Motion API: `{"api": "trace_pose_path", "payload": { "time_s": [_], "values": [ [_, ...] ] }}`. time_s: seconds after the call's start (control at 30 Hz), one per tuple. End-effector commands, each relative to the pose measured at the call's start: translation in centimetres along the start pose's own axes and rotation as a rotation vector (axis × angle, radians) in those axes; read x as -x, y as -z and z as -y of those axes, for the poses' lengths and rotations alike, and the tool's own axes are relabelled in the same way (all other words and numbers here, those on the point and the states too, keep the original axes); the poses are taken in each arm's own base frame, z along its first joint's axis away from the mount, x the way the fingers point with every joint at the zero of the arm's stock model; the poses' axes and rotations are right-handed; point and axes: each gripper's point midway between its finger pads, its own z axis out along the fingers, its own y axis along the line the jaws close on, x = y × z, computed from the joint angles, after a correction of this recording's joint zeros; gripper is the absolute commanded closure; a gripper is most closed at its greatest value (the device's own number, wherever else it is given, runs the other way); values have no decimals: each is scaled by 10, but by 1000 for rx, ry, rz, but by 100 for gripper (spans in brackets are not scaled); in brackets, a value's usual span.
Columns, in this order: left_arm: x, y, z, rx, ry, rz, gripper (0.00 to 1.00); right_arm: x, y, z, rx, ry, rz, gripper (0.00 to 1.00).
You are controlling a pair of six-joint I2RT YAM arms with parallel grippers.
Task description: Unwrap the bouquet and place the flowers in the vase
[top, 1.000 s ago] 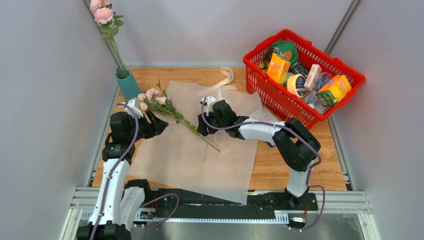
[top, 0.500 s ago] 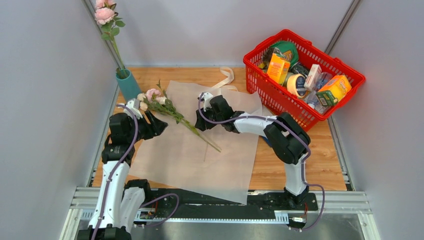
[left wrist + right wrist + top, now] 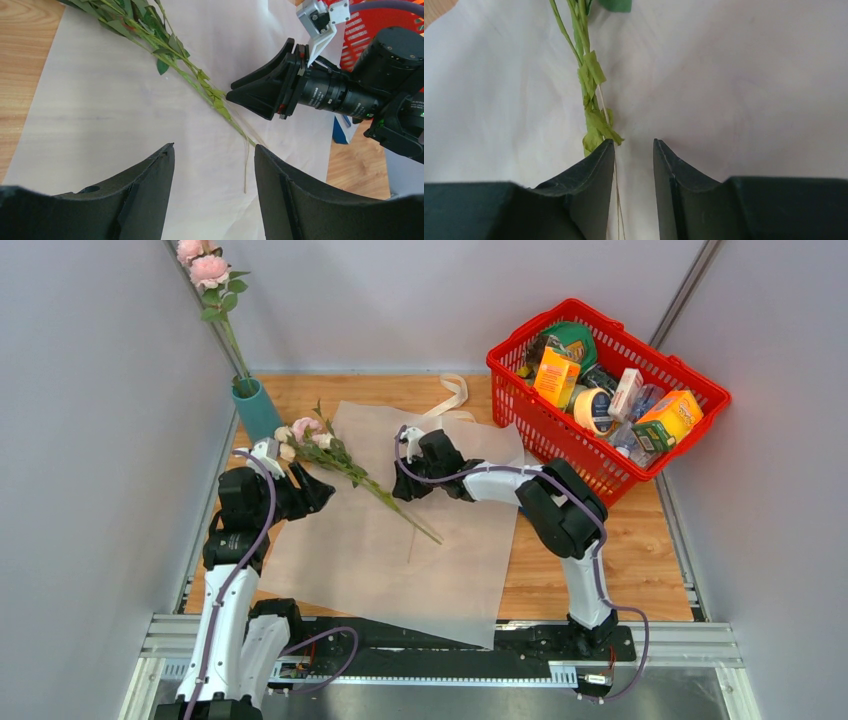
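Flowers lie on the paper, long axis diagonal: blooms twd the tabletop's far-left corner just beside the vase, stem ends twd mid-table. Your R claw is at the stem end, pointing up that axis, jaws apart w/ a narrow gap. The leafy stems sit against one fingertip and only a thin strand runs in the gap, so not clamped, I'd judge. L claw is wide apart, empty, nearer the blooms.
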Motion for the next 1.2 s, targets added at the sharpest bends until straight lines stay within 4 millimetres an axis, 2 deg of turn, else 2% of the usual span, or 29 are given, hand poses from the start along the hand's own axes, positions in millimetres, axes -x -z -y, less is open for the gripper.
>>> {"api": "trace_pose_path", "payload": {
  "time_s": [0.0, 0.1, 0.43, 0.6, 0.8, 0.87, 0.93, 1.17],
  "values": [
    [9, 3, 5, -12, -33, 32, 32, 8, -4, -7, 51, 9, 4, 64],
    [10, 4, 5, -8, -33, 38, 32, 7, -5, -10, 69, 14, -5, 67],
    [8, 2, 5, -13, -26, 27, 33, 5, -8, -15, 99, -8, -18, 69],
    [8, 2, 5, -13, -24, 27, 32, 1, -12, -12, 94, -15, -27, 79],
    [8, 2, 5, -13, -25, 28, 32, 1, -16, -12, 98, -31, -29, 81],
    [8, 2, 6, -15, -26, 28, 32, 3, -17, -12, 94, -35, -25, 90],
    [9, 3, 6, -13, -28, 31, 33, 10, -13, -15, 102, -35, -10, 99],
    [8, 3, 4, -6, -27, 34, 33, 48, 19, -30, 87, -32, 95, 100]
  ]
}}
